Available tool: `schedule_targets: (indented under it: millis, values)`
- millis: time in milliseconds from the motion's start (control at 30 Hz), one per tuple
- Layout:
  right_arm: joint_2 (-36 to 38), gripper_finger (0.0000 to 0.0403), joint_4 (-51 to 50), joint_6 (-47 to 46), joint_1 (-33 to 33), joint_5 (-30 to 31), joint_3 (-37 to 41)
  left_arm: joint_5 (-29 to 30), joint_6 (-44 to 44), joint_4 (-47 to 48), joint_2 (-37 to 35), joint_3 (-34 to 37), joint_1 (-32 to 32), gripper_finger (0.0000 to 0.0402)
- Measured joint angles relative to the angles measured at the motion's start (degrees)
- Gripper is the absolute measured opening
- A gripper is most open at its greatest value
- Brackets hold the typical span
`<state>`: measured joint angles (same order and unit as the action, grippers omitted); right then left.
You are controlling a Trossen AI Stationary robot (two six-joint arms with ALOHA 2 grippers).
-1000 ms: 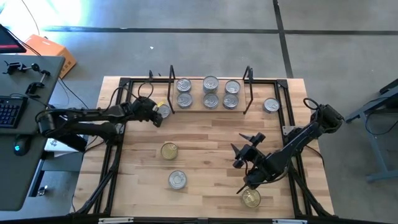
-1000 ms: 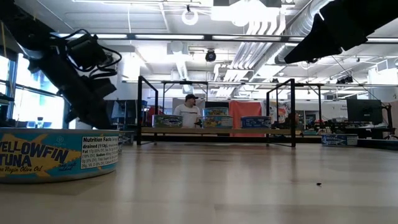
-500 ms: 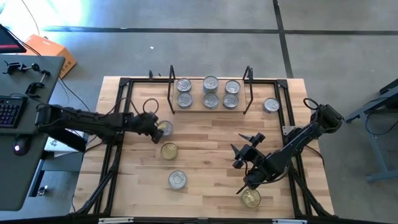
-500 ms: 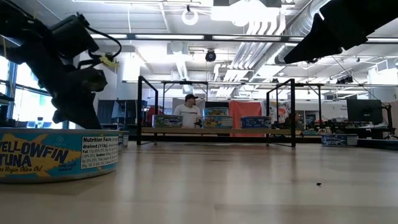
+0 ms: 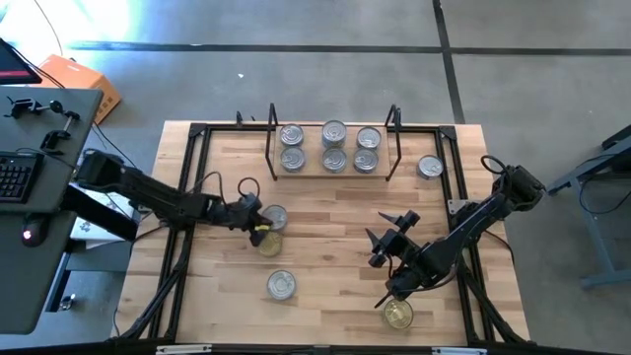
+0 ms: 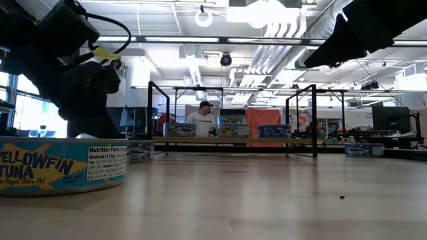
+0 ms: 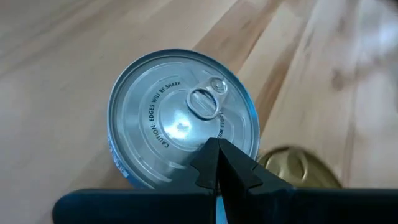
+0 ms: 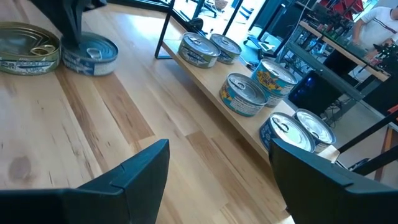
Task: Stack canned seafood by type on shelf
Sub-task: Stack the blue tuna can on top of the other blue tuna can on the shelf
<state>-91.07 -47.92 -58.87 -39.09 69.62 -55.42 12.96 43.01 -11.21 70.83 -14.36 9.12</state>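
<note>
High view: left gripper (image 5: 258,221) is low over the left-middle of the table (image 5: 325,212), at a silver-lid can (image 5: 275,217) that sits touching or just beside a gold-lid can (image 5: 269,241) on its near side. Left wrist view shows the fingers (image 7: 219,168) pressed together into one point over the silver lid (image 7: 180,118), not around the can, so it looks like nudging or lining up, not a grasp. Likely purpose: pull the silver can clear of the gold one before picking it. Shelf (image 5: 333,170) is at the far edge with six silver cans (image 5: 334,146) in three pairs; by the low view, only the middle back spot looks stacked two high. One silver can (image 5: 430,168) sits right of the shelf frame, another (image 5: 282,285) near-left of centre, a second gold one (image 5: 398,314) near-right under the right arm. Right gripper (image 5: 391,237) waits mid-right, fingers spread, holding nothing. Obstruction: the gold can crowds the target; the shelf's wire end frame (image 5: 271,138) limits side approach.
</note>
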Motion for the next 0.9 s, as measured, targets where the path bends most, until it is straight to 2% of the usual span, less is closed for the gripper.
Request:
schedule_targets:
  millis: [200,333,467,533,600,733,800,900]
  values:
    - [0.0,0.0268,2.6,2.6,0.0,0.0,0.0,0.6,-4.8,-18.0,11.9,-0.9,0.1,0.0000]
    - [0.0,0.0268,7.3,8.7,0.1,0.0,0.0,0.2,-9.8,-19.2,19.2,-6.5,-1.3,0.0000]
    - [0.0,0.0268,10.7,12.7,0.7,-1.8,0.0,-3.6,-16.4,-19.1,27.1,-14.5,-3.0,0.0000]
    - [0.0,0.0268,10.4,12.7,2.1,-5.6,0.0,-6.7,-19.9,-19.0,31.0,-19.0,-3.8,0.0000]
    - [-0.1,0.0268,9.7,14.3,4.0,-12.5,0.0,-10.0,-23.2,-19.0,34.6,-23.8,-4.4,0.0000]
    - [-2.3,0.0268,11.3,22.4,7.4,-23.7,0.0,-14.1,-29.7,-17.5,39.8,-32.7,-5.0,0.0000]
    - [-4.2,0.0268,13.7,28.7,8.1,-26.0,0.0,-14.5,-33.5,-14.2,40.4,-36.4,-4.8,0.0000]
    - [-7.1,0.0268,18.8,34.8,8.2,-26.4,0.0,-13.1,-41.6,-5.9,39.4,-40.9,-3.4,0.0000]
